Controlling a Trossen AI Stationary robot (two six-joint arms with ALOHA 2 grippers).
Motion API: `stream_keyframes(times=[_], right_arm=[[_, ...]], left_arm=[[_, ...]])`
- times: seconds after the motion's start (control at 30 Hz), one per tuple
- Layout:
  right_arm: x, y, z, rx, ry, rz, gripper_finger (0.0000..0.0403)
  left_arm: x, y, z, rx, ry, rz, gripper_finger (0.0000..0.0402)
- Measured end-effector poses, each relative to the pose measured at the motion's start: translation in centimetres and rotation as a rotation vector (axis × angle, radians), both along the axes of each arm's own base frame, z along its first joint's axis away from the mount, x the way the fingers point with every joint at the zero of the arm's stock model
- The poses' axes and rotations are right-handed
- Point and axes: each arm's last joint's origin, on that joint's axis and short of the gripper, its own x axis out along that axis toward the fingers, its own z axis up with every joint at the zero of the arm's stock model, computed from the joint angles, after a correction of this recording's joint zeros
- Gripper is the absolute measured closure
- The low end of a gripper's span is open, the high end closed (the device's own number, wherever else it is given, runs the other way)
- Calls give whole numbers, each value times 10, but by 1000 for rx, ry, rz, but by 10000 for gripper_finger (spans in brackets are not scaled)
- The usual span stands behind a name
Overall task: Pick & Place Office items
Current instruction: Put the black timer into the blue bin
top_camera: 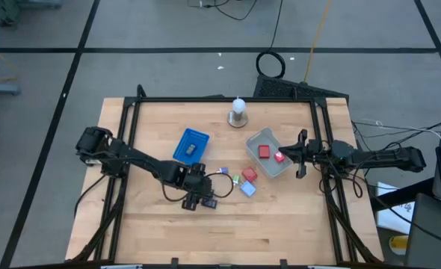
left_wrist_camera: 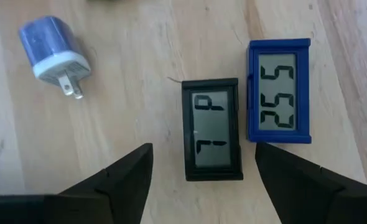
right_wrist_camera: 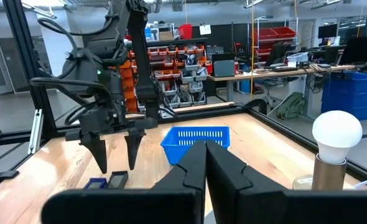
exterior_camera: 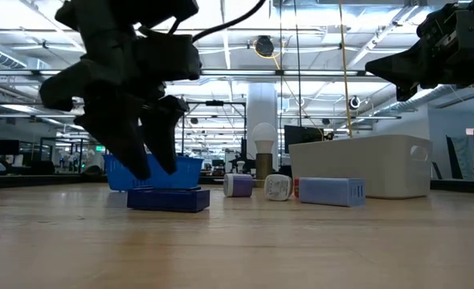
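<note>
Two displays under spread left pincer point(left_wrist_camera: 202, 177) | black display point(left_wrist_camera: 212, 129) | right pincer point(right_wrist_camera: 205, 163) closed

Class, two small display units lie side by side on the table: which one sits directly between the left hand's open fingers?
The black-cased display. It lies centred in the left hand's gap, while the blue-cased display lies beside it, outside that gap.

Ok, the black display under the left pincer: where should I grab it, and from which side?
Come straight down on the black display, closing across its two long sides at mid-length. It lies flat, lengthwise between the open left pincer fingers. The blue display lies close beside one long side, leaving a narrow gap there.
</note>
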Motion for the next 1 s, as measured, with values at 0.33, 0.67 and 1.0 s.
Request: stream_keyframes(times=[0.33,0.67,1.0], right_arm=[[0,0,0,-5,1,0,402],[0,0,0,-7,2,-1,401],[1,0,-1,-7,9,-1,402]], left_arm=[[0,-2,0,-27,8,-33,143],[4,0,-23,10,73,-50,135],[9,6,-26,10,50,-42,135]])
